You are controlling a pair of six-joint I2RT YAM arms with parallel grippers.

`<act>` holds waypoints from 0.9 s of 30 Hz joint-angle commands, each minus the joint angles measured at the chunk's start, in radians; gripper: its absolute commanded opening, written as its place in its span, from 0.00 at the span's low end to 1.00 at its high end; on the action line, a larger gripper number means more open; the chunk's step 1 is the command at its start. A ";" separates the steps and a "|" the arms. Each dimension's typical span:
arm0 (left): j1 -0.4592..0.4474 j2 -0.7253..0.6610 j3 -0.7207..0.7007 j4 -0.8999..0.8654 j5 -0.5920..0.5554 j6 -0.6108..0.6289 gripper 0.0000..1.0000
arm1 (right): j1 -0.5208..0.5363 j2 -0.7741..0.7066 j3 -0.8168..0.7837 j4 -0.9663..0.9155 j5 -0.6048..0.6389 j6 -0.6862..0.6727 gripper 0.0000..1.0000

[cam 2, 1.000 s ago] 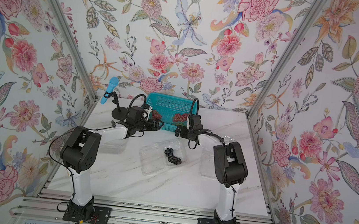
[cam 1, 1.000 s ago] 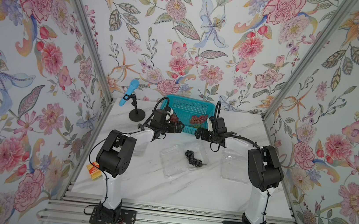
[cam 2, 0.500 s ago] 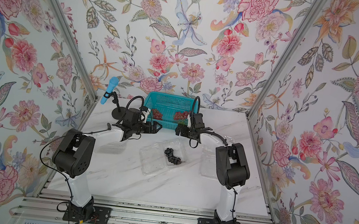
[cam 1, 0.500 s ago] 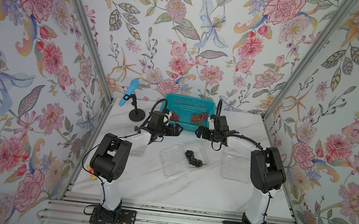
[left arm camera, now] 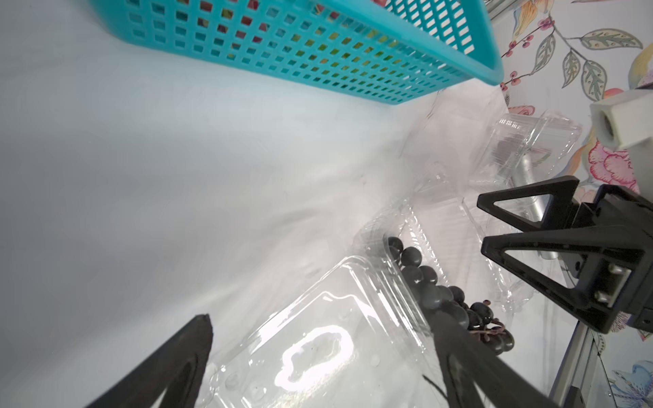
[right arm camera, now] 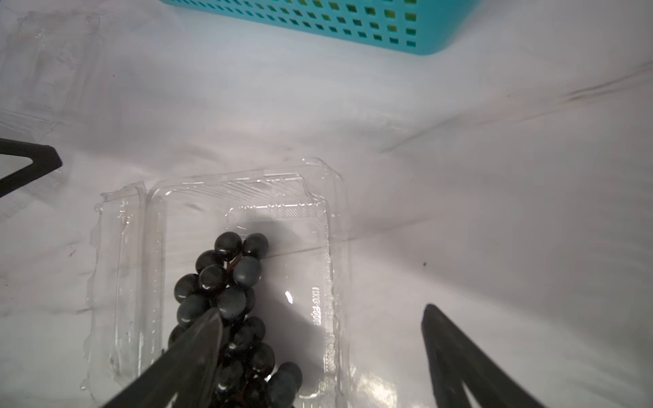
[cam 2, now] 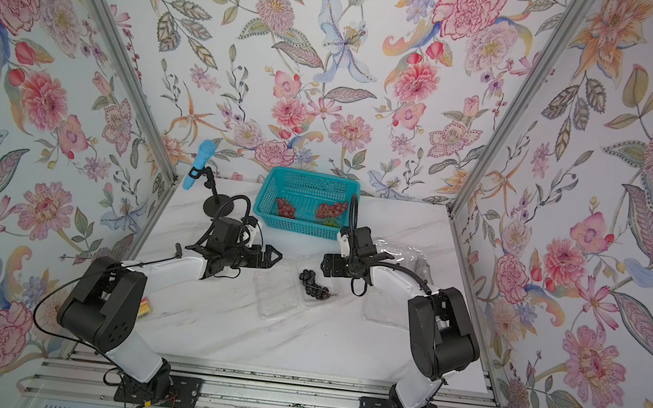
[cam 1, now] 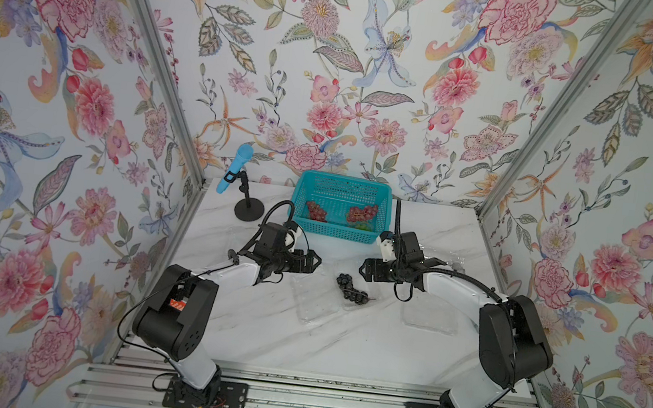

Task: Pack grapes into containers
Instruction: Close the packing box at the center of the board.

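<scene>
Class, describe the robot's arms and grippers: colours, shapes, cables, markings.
The left arm and right arm have white links, black joints and looping black cables. The left gripper and right gripper have black triangular open-frame fingers. The left arm's elbow carries an orange label.

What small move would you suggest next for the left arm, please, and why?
Probably lower the left pincer onto the open lid and begin folding it over. The dark grapes already lie in that clamshell's tray, and the pincer hovers open and empty right above the lid, so closing looks like the nearest step.
</scene>
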 commanded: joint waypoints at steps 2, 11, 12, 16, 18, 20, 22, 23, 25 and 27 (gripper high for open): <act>-0.017 -0.047 -0.048 -0.011 -0.004 0.003 1.00 | 0.019 0.042 -0.007 -0.018 0.028 -0.018 0.80; -0.026 -0.100 -0.102 -0.050 -0.046 0.025 1.00 | 0.032 0.063 -0.017 0.007 0.052 0.035 0.50; -0.026 -0.104 -0.102 -0.061 -0.055 0.031 1.00 | 0.032 0.067 -0.018 0.013 0.052 0.043 0.47; -0.026 -0.112 -0.099 -0.089 -0.084 0.049 1.00 | 0.027 0.082 -0.016 0.030 0.061 0.076 0.36; -0.026 -0.113 -0.097 -0.096 -0.094 0.052 1.00 | 0.016 0.083 -0.018 0.043 0.053 0.097 0.32; -0.026 -0.107 -0.097 -0.101 -0.101 0.056 1.00 | 0.002 0.079 -0.025 0.057 0.041 0.109 0.26; -0.026 -0.102 -0.101 -0.097 -0.100 0.054 1.00 | -0.009 0.076 -0.025 0.059 0.036 0.114 0.24; -0.026 -0.100 -0.106 -0.090 -0.099 0.051 1.00 | -0.015 0.072 -0.026 0.059 0.031 0.113 0.23; -0.027 -0.092 -0.112 -0.073 -0.086 0.042 1.00 | -0.025 0.066 -0.032 0.064 0.018 0.115 0.22; -0.029 -0.079 -0.113 -0.068 -0.079 0.041 1.00 | -0.039 0.061 -0.043 0.076 -0.002 0.125 0.18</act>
